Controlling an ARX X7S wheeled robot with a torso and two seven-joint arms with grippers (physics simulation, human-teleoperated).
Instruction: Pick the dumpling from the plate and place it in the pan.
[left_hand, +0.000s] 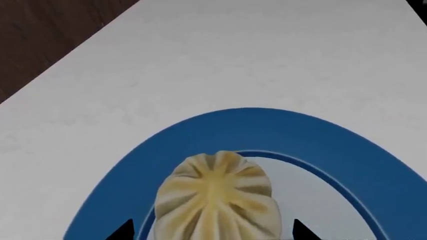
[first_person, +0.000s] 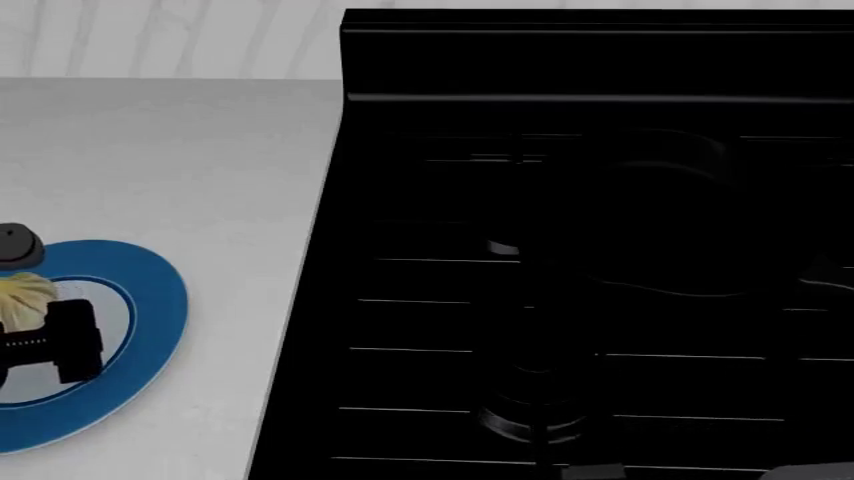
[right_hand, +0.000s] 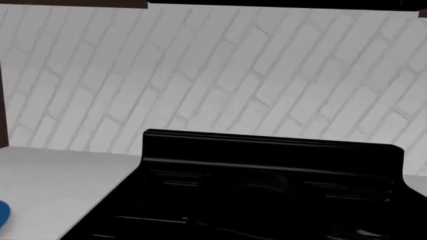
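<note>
Barely started imo. Over by the counter's left edge, the left gripper (first_person: 30, 300) has its jaws spread either side of the pleated, doughy dumpling (left_hand: 217, 200), which sits on the glossy blue-rimmed plate (left_hand: 267, 132). The round black pan (first_person: 667, 215) waits on the stove, empty. Right gripper is barely visible.

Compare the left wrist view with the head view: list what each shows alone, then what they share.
Only the left wrist view: the dumpling's pleats up close, two dark tips of the left tool flanking it, and dark wood flooring beyond the counter edge.

Only the head view: the black stove with the dim pan on it, and the wall behind.

Both: the dumpling on the blue-rimmed plate, and the white counter.
</note>
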